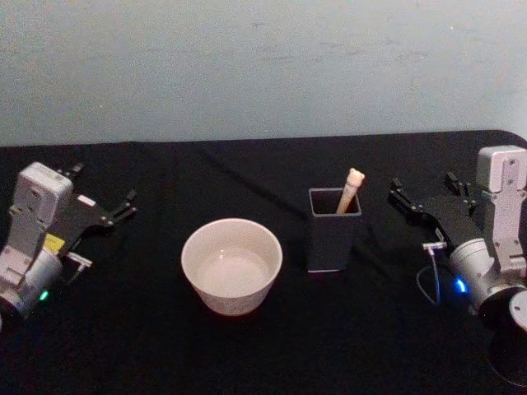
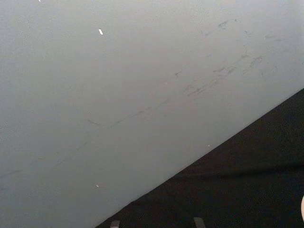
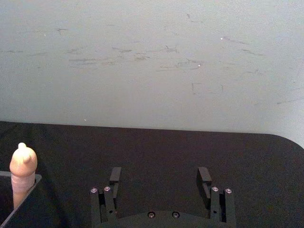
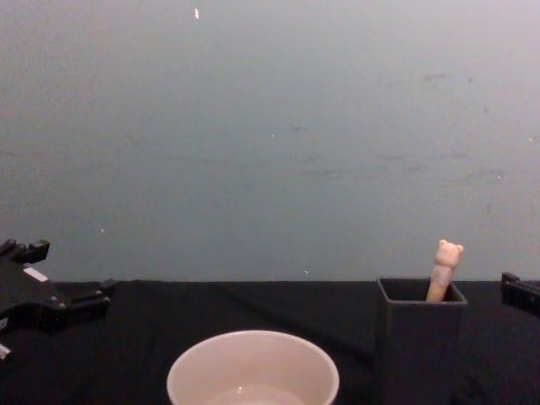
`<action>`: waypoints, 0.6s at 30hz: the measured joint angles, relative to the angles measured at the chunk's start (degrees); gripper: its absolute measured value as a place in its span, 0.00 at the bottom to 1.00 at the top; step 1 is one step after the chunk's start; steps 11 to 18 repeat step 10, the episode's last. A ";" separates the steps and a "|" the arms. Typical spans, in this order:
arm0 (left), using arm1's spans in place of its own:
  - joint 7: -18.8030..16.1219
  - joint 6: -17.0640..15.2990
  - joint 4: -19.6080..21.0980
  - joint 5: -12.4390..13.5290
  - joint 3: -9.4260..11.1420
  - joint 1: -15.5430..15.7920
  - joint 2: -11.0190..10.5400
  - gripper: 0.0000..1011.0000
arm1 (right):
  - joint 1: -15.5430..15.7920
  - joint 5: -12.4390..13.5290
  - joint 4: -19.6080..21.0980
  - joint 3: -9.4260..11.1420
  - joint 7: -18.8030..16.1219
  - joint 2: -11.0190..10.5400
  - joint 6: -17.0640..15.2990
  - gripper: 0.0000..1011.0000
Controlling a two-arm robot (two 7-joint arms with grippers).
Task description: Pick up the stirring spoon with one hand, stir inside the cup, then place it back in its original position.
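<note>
The stirring spoon [image 1: 351, 190] stands in the dark grey square holder [image 1: 333, 232], its beige bear-head handle [image 4: 444, 268] leaning out over the rim; its bowl is hidden inside. The off-white cup [image 1: 231, 264] sits left of the holder, also low in the chest view [image 4: 253, 373]. My right gripper [image 1: 422, 186] hovers open to the right of the holder, nothing between its fingers [image 3: 115, 175]; the right wrist view catches the spoon [image 3: 23, 171] and holder [image 3: 24, 205] off to one side. At the table's left, my left gripper [image 1: 103, 188] is open and holds nothing.
A black cloth [image 1: 263, 346] covers the table, which ends at a pale grey-green wall [image 1: 263, 66] behind. Dark open cloth lies between the cup and the left gripper and in front of both vessels.
</note>
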State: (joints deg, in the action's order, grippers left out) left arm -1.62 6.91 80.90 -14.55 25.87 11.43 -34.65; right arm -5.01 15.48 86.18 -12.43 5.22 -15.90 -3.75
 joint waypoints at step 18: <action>0.00 0.00 0.00 0.00 0.00 0.00 0.00 0.99 | 0.00 0.00 0.00 0.00 0.00 0.00 0.00 0.99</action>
